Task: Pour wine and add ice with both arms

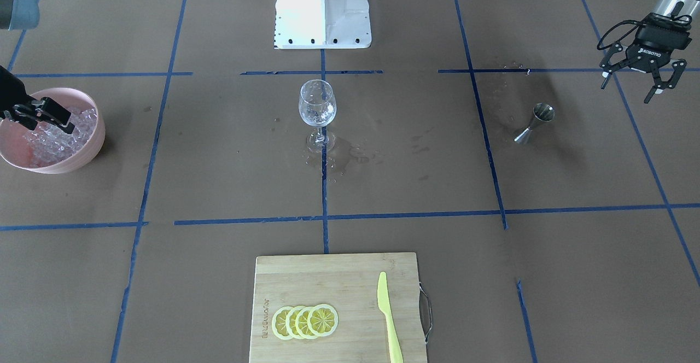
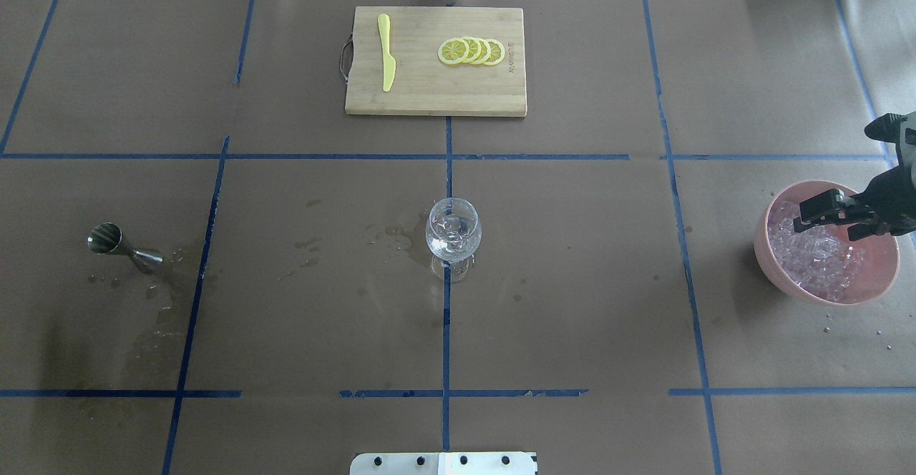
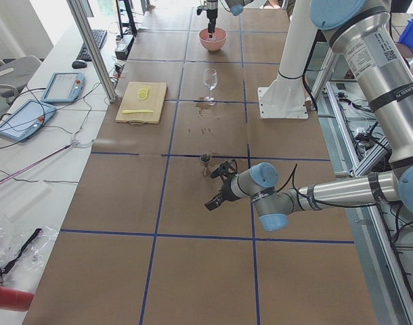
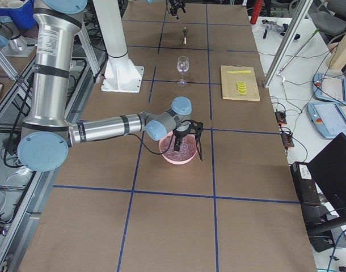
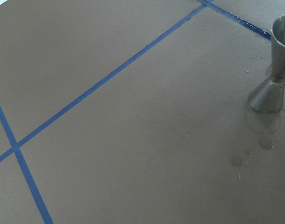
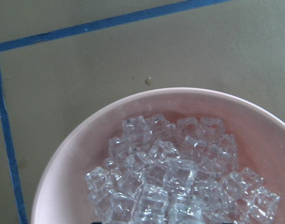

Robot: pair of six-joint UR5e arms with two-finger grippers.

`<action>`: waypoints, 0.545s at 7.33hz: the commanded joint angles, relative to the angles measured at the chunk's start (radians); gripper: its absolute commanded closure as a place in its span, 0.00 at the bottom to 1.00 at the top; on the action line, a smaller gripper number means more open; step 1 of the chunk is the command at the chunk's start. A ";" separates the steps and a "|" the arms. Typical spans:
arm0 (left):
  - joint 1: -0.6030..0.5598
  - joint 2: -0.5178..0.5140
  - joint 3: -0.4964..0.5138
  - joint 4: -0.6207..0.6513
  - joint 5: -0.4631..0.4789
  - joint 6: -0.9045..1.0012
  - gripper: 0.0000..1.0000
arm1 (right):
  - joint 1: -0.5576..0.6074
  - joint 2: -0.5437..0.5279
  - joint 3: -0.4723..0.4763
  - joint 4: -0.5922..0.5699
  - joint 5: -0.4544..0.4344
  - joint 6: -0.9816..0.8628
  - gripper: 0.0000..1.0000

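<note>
The ice is a heap of small clear cubes in a pink bowl at the table's right end; the right wrist view shows the ice close up. My right gripper hangs open over the bowl, fingertips just above the cubes, holding nothing. A wine glass stands upright at the table's middle with a little clear content. A steel jigger stands at the left. My left gripper is open and empty, raised behind and beside the jigger.
A wooden cutting board at the far middle holds lemon slices and a yellow knife. Wet patches lie around the glass foot and near the jigger. The white robot base stands behind the glass.
</note>
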 commanded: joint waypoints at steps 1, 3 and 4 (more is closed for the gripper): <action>-0.014 -0.003 0.000 0.000 -0.002 0.003 0.00 | -0.015 -0.011 -0.017 -0.003 -0.002 0.022 0.18; -0.016 -0.001 -0.002 0.000 -0.004 0.003 0.00 | -0.015 -0.010 -0.024 -0.002 -0.002 0.030 0.96; -0.031 -0.001 -0.002 0.000 -0.010 0.005 0.00 | -0.015 -0.008 -0.025 -0.003 -0.002 0.028 1.00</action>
